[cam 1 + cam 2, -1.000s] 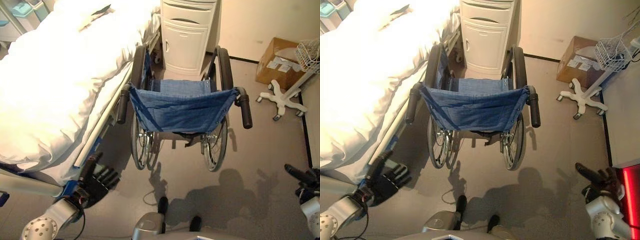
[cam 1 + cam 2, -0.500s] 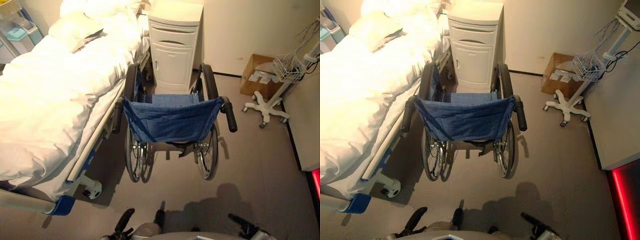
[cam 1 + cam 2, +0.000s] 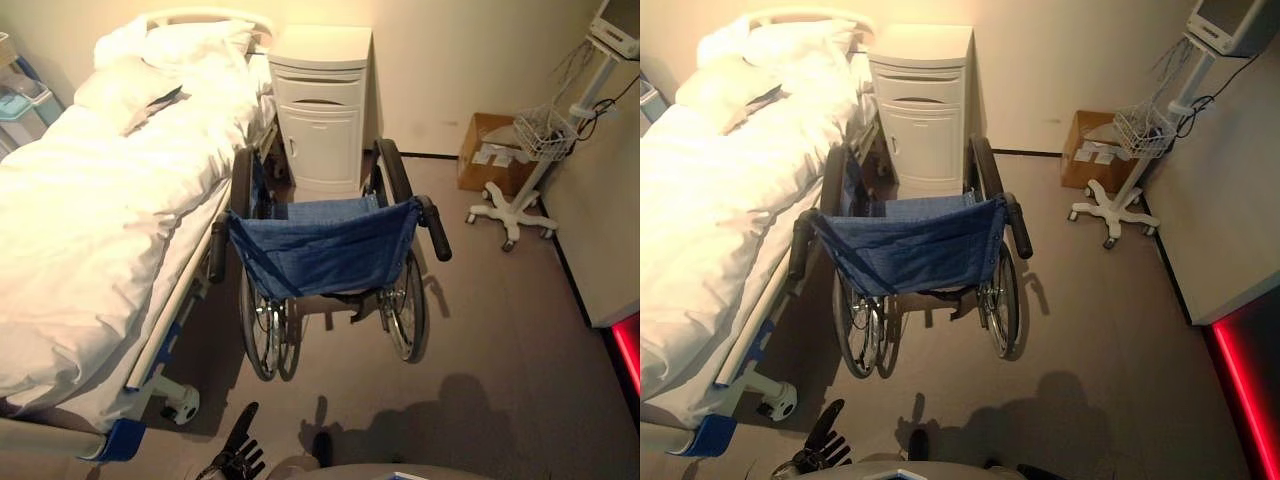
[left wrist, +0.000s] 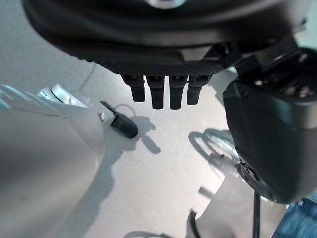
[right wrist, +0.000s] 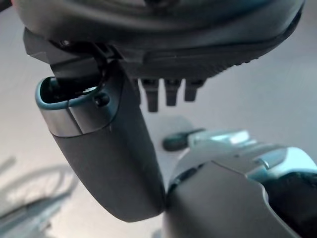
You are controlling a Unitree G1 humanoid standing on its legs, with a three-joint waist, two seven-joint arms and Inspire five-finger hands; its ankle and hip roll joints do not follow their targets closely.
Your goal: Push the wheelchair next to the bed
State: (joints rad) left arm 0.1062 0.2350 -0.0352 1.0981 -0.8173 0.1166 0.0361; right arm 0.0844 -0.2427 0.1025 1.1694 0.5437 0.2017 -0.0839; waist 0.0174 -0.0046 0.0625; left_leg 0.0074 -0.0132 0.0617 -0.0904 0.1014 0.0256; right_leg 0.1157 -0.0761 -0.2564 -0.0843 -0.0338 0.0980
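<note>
The wheelchair (image 3: 320, 250) has a blue cloth back, black push handles and big spoked wheels. It stands with its back toward me, its left side close along the white bed (image 3: 90, 230). My left hand (image 3: 237, 455) hangs low by the view's bottom edge, well behind the chair and apart from it. In its wrist view the left hand (image 4: 158, 91) has straight fingers over bare floor and holds nothing. My right hand (image 5: 168, 94) also shows straight fingers above the floor, with nothing in it.
A white bedside cabinet (image 3: 322, 110) stands just ahead of the wheelchair against the wall. A cardboard box (image 3: 490, 150) and a wheeled stand (image 3: 515, 205) with a wire basket sit at the far right. Open grey floor lies right of the chair.
The whole picture has shifted, so the camera moved back and more of the room shows. Both hands dropped from beside the bed frame and the lower right to the bottom edge.
</note>
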